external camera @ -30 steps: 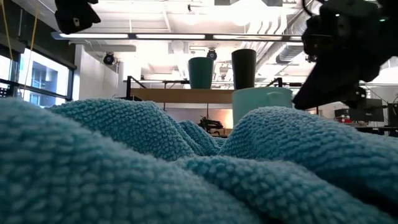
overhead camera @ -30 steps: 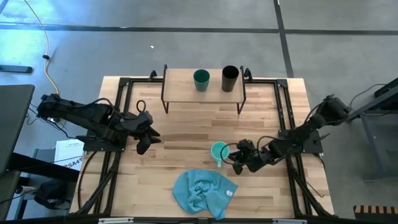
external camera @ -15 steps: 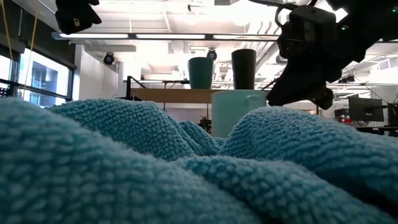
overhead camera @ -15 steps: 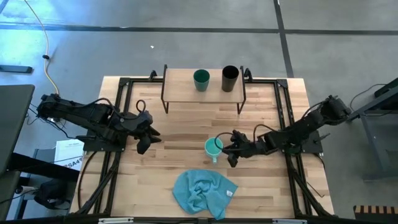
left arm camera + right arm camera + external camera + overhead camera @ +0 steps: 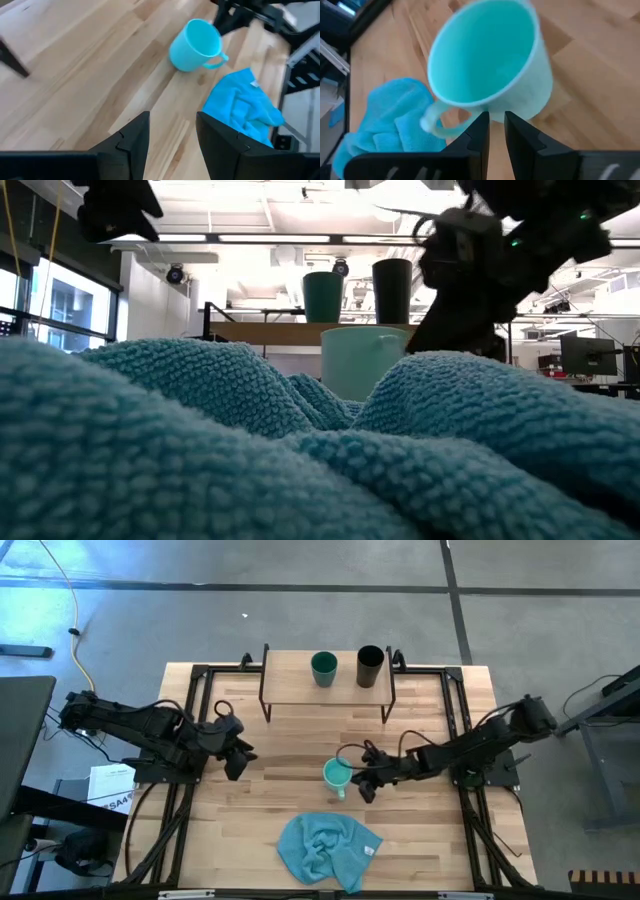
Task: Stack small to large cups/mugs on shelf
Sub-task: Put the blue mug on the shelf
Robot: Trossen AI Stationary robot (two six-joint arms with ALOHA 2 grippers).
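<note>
High view: the right gripper reaches toward the centre of the tabletop, right at the light turquoise mug, which is near the middle of the tabletop, between the shelf and the blue cloth. In the right wrist view the mug fills about a third of the picture with its mouth toward the camera and its handle pointing at the cloth. The two dark fingers stand close together with only a narrow gap, and the mug's wall sits just past their tips; whether the jaws pinch the wall or merely touch it cannot be told from this angle.

The left gripper waits over the left part of the tabletop, well apart from the mug. In the left wrist view its jaws are spread, with bare wood between the fingers and nothing held.

On the shelf, at the far edge of the tabletop, stand the dark teal cup and, just beside it to the right, the taller black cup, both upright and not touching.

Low view: the cloth blocks the foreground; the mug shows behind it, with the right arm's dark gripper close beside it.
</note>
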